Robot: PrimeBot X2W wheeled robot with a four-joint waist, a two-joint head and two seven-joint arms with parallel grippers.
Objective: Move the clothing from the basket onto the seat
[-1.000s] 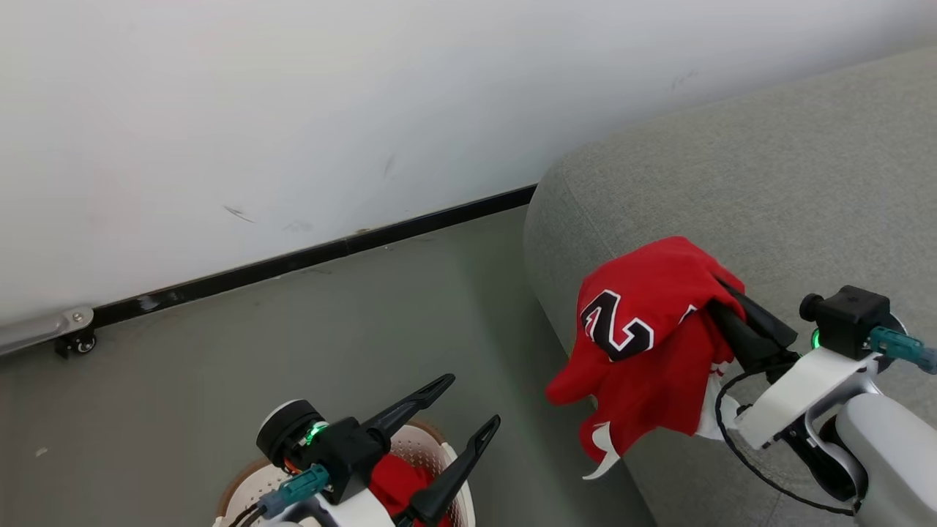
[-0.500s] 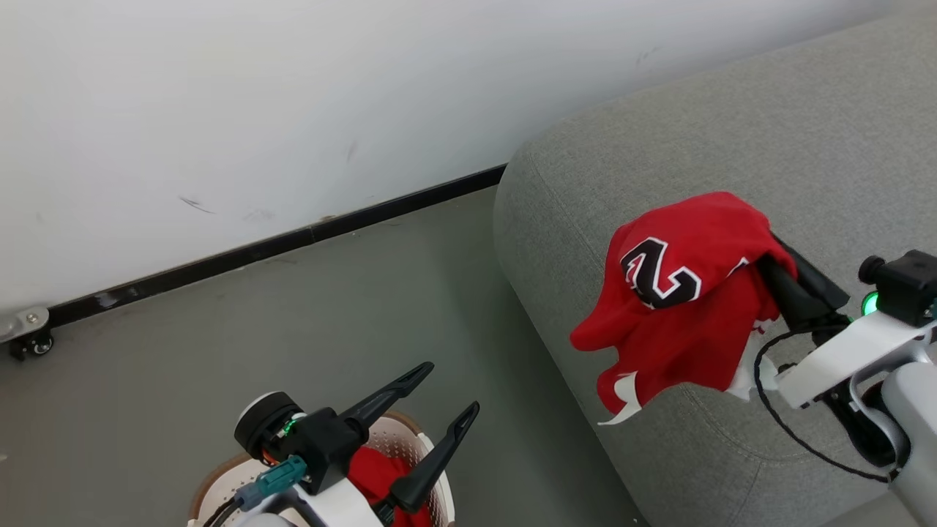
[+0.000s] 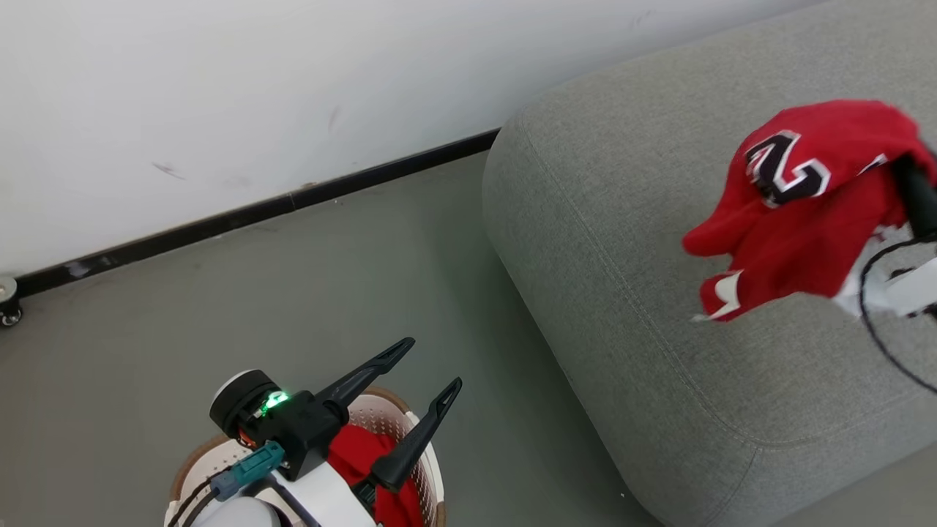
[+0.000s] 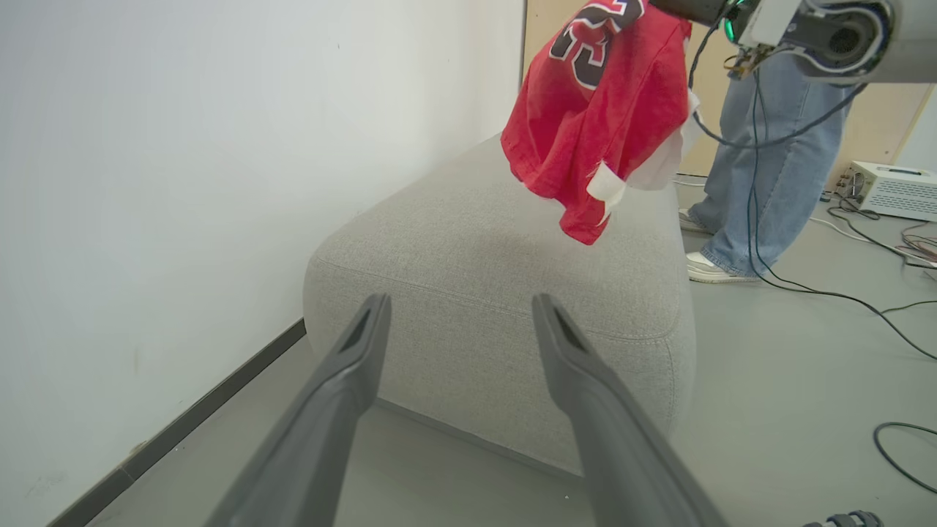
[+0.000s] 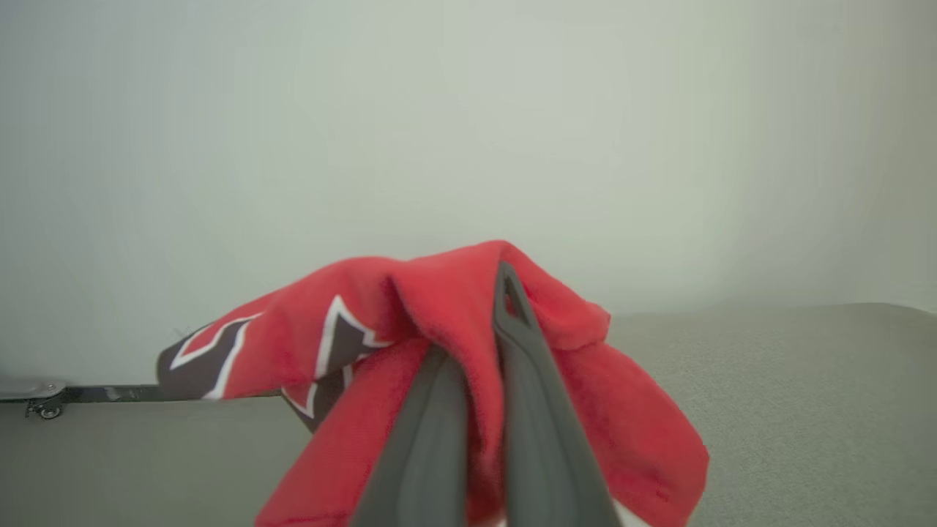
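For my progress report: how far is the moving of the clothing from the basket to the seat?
Done: nothing lies on the seat yet. In hand: the right gripper is shut on the jersey, which hangs above the seat. Left: lower and release it, then fetch the red garment lying in the basket, below the open left gripper.

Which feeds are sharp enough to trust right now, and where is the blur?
Head view: the red jersey with black-and-white numerals is motion-smeared near the right edge; the light-grey fabric sofa and cream-white perforated plastic basket are crisp. Left wrist view: sofa weave sharp, the open left gripper soft up close. Right wrist view: hazy throughout, the shut right gripper pinching jersey cloth close to the lens.
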